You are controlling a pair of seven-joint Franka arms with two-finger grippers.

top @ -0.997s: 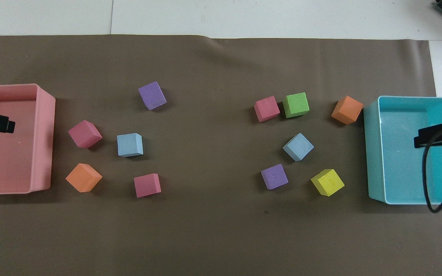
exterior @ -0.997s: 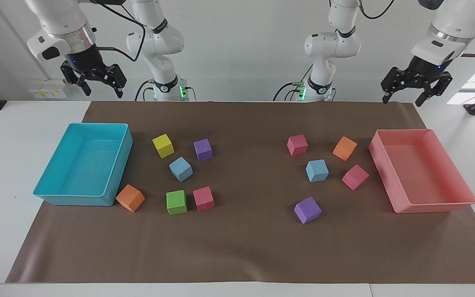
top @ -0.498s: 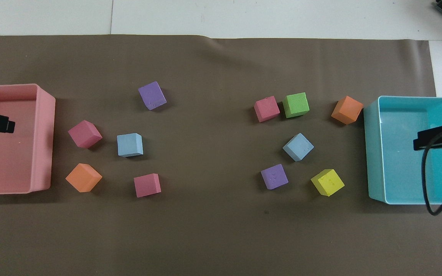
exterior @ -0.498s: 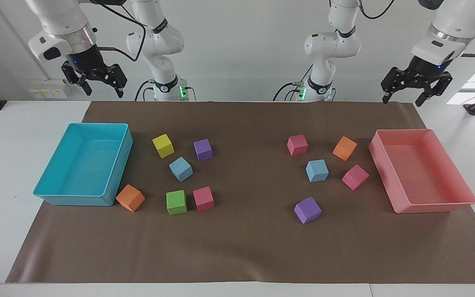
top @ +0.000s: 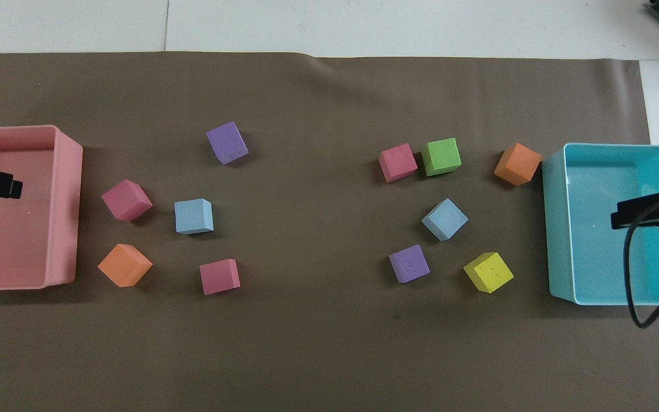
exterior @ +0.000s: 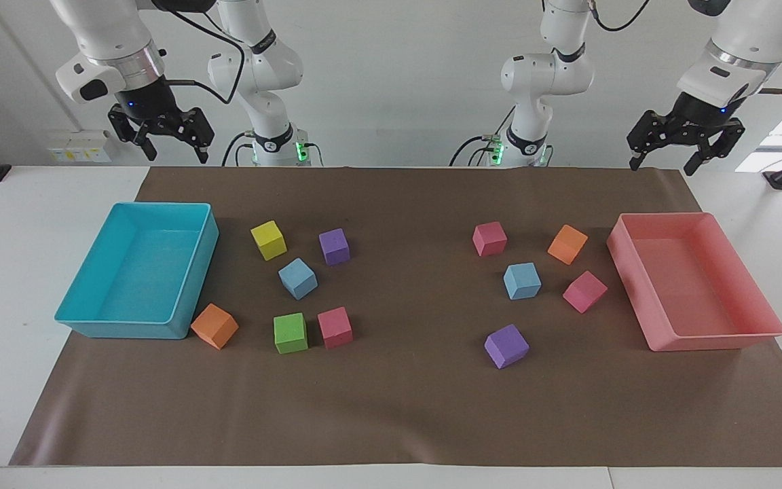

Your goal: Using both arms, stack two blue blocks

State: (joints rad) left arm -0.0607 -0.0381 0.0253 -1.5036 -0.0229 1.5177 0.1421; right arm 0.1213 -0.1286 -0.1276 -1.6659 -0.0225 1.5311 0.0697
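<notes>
Turquoise tray (exterior: 102, 322) at right arm's end of table, pink tray (exterior: 717, 337) at left arm's.
Right gripper (exterior: 170, 146) raised above turquoise tray, fingers spread, empty.
Left gripper (exterior: 660, 162) raised above pink tray, fingers spread, empty.
One blue block (exterior: 297, 278) among cubes near turquoise tray, other blue block (exterior: 522, 281) among cubes near pink tray; both on mat, well apart.

White arms (exterior: 265, 75), black cabled claws (exterior: 686, 139)

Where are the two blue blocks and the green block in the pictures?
blue block near the turquoise tray (exterior: 297, 278), facing view, top face.
blue block near the pink tray (exterior: 522, 280), facing view, front face.
green block (exterior: 290, 332), facing view, top face.
</notes>
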